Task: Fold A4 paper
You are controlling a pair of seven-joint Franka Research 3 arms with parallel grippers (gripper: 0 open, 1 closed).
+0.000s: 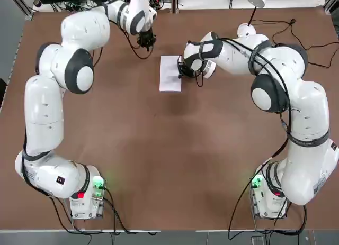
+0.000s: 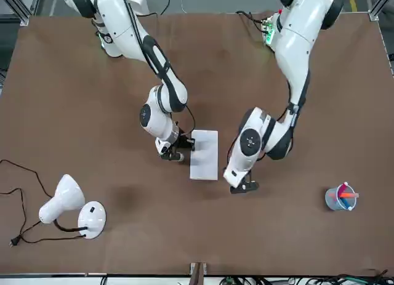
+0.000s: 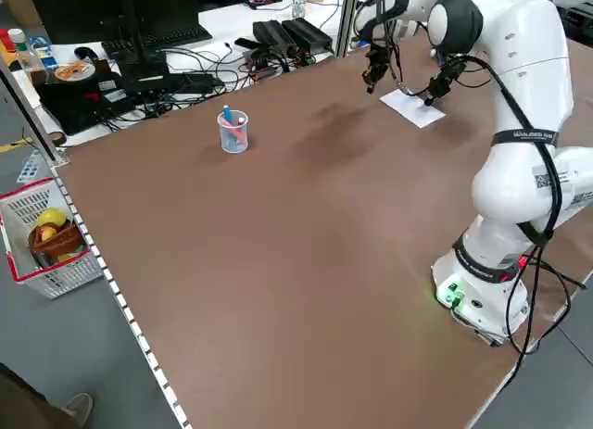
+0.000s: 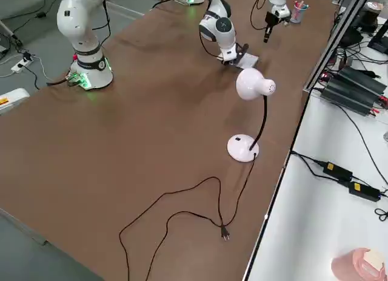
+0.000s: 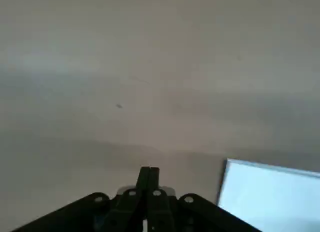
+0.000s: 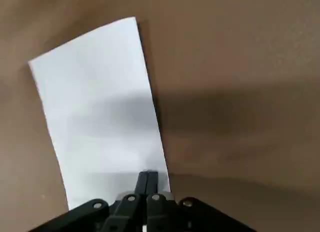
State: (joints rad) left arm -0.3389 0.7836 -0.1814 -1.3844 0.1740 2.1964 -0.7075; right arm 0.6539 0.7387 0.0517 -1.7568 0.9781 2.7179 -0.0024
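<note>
Paper strip under clenched right tool in its wrist view; left tool clenched beside.

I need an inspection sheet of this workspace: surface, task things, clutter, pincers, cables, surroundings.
Surface: brown table, flat.
Task things: white paper, a narrow strip lying flat.
Clutter: white desk lamp; cup of pens.
Pincers: right pincer shut, at the paper's edge; left pincer shut, apart from the paper.
Cables: lamp cord loose on the table.
Surroundings: basket on the floor; power bricks on a side bench.
</note>
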